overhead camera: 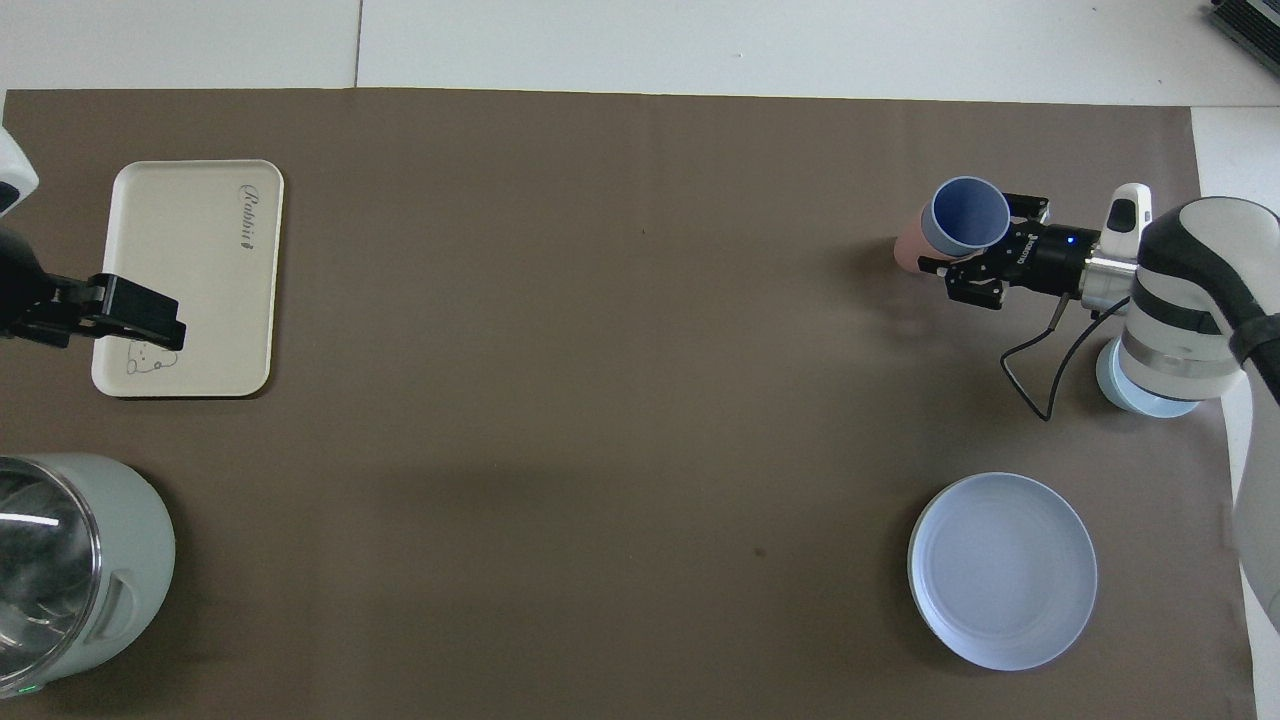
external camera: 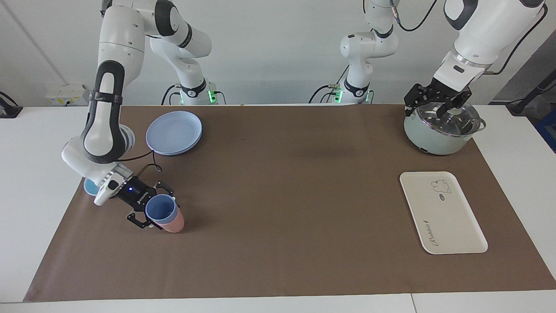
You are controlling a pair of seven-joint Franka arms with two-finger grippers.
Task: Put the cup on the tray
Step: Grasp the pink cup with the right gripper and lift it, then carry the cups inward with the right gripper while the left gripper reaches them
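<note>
**Cup gripped, tray bare**

While the left gripper (external camera: 434,103) waits high near the tray, jaws apart, the right gripper (external camera: 150,208) has its jaws clamped on the cup (external camera: 161,209), beside the pink tumbler (external camera: 173,224); the tray (external camera: 443,213) lies well apart at the left arm's end of the desk (external camera: 278,195).

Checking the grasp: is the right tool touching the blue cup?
Touching. The facing view shows the right tool with its fingers closed around the cup.

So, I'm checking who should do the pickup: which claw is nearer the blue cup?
Right. The right claw is at the blue cup, around it; the left claw hangs high near the tray.
</note>
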